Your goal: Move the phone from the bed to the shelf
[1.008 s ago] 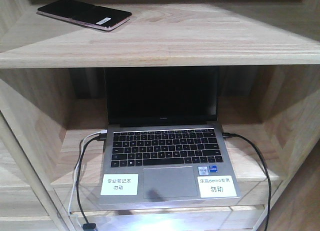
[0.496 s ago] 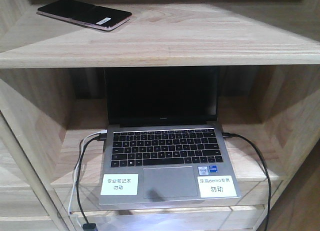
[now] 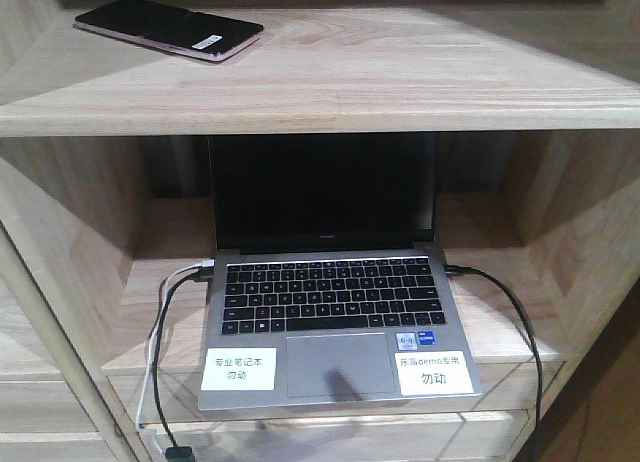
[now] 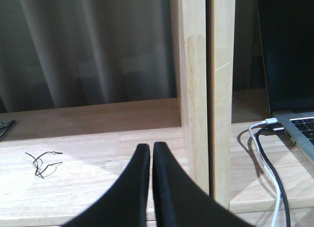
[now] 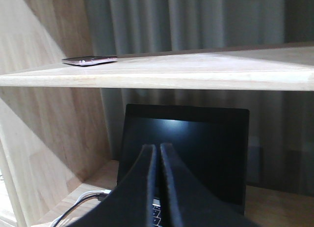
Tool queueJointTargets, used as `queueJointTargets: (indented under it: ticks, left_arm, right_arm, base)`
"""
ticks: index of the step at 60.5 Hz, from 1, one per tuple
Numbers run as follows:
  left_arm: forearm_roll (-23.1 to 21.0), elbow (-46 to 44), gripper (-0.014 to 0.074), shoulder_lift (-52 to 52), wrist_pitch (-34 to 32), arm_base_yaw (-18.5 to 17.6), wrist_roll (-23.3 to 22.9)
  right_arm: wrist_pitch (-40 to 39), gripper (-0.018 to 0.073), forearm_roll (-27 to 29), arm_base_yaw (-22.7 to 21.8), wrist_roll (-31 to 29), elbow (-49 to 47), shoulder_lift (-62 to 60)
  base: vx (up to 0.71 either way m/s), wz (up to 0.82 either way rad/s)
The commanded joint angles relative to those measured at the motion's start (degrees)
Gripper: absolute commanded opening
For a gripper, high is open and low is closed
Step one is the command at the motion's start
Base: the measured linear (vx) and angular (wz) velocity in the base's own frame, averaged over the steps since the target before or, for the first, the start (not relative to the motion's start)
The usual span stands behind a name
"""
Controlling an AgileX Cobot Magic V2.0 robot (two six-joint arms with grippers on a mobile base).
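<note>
Pale natural wood fills the front view: the shelf [image 3: 400,77] is a thick board with clear grain, spanning the top of an open compartment. The phone [image 3: 168,29] lies flat on it at about ten o'clock in that view, near the left wall, its glossy black face up, a pinkish rim along its near edge and a small white sticker toward its right end. Nothing touches it. In the right wrist view the phone [image 5: 90,61] shows as a thin sliver on the board's far left edge, at about eleven o'clock.

Below the shelf, an open grey laptop [image 3: 335,327] with black keys sits in the compartment, screen dark, two white labels on its palm rest. A white cable [image 3: 150,367] and a black cable [image 3: 165,382] run from its left side at nine o'clock, and another black cable [image 3: 520,332] leaves its right side at three o'clock and hangs down over the board's front edge.

The left gripper [image 4: 151,153] is clenched with nothing in it, its black fingers pressed together, in front of a wooden upright [image 4: 206,89] and a lower board. The right gripper [image 5: 158,153] is likewise closed and empty, its fingers meeting in front of the laptop screen, below the shelf and well apart from the phone.
</note>
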Motion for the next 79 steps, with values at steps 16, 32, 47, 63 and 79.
queueJointTargets:
  ticks: [16,32,47,63,79]
  left_arm:
    - [-0.5,-1.3,0.0001,-0.8,-4.1,-0.1,-0.3]
    - [-0.5,-1.3,0.0001,-0.8,-4.1,-0.1,-0.3]
    - [-0.5,-1.3,0.0001,-0.8,-4.1,-0.1,-0.3]
    - [-0.5,-1.3,0.0001,-0.8,-4.1,-0.1,-0.3]
    - [-0.5,-1.3,0.0001,-0.8,-4.1,-0.1,-0.3]
  right_arm:
    - [-2.7,-0.0006,-7.0,-3.8,5.7,-1.5,0.7]
    - [-0.4,-0.0006,-9.7,-15.0,5.7,1.3,0.6]
    - [-0.5,-0.0006,-10.1,-23.8,5.7,9.9,-6.5]
    - [-9.4,-0.0006,-11.4,-24.2,5.7,21.5,-13.0]
    - [-13.9,-0.0006,-11.4,-24.2,5.2,24.6,-12.9]
  base:
    - [0.00,0.00]
    - [0.00,0.00]
    - [0.00,0.00]
    - [0.00,0.00]
    - [0.00,0.00]
